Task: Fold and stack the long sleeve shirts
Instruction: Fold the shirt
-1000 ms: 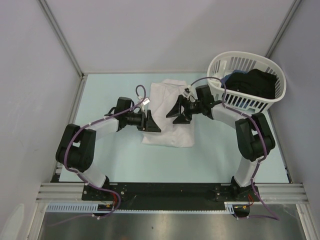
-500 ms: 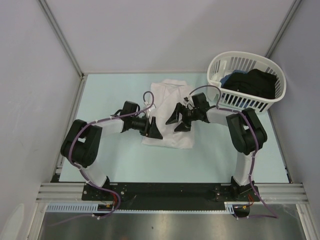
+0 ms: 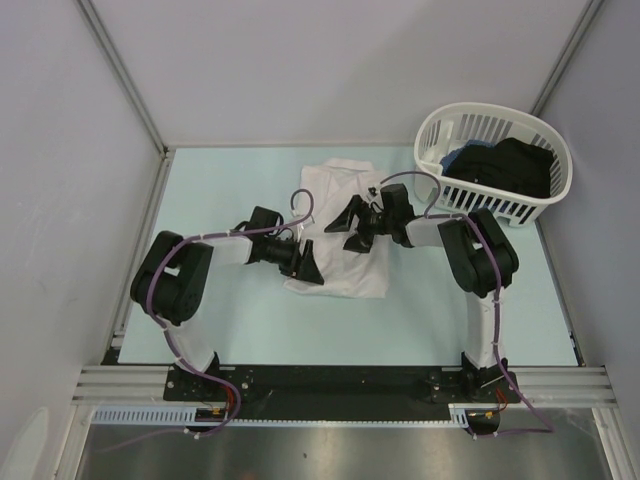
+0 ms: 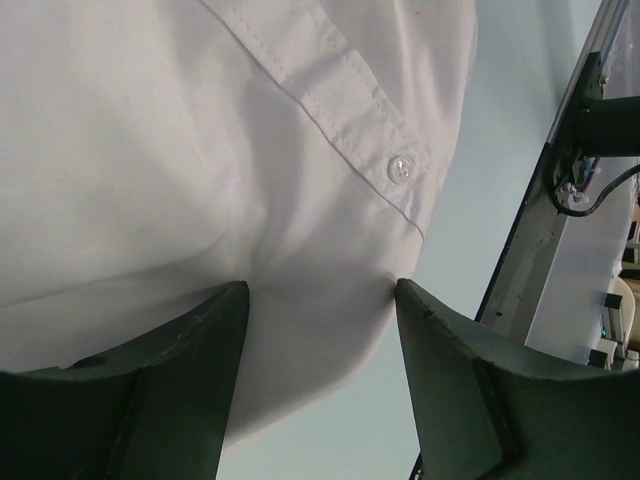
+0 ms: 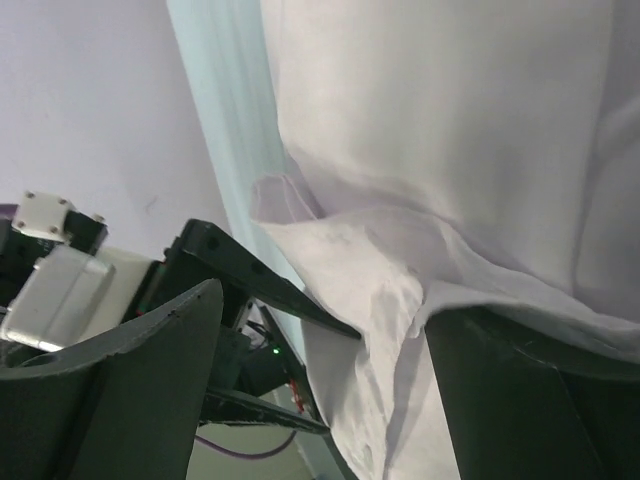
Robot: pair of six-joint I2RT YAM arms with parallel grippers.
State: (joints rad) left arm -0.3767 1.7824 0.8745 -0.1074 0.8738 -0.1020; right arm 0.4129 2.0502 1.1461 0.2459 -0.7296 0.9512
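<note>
Both left gripper (image 3: 310,266) and right gripper (image 3: 349,228), spread wide, shifted slightly over the shirt (image 3: 345,282).

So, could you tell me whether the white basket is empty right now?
No, the white basket holds a heap of dark clothing in the top external view.

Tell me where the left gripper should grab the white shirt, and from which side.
Grip the white shirt at its near-left edge, the rounded fold just past the button. Come in from the left, low along the table. The left gripper stands open astride that edge, and the cloth there bulges in a fold, so one pinch should probably catch it.
</note>
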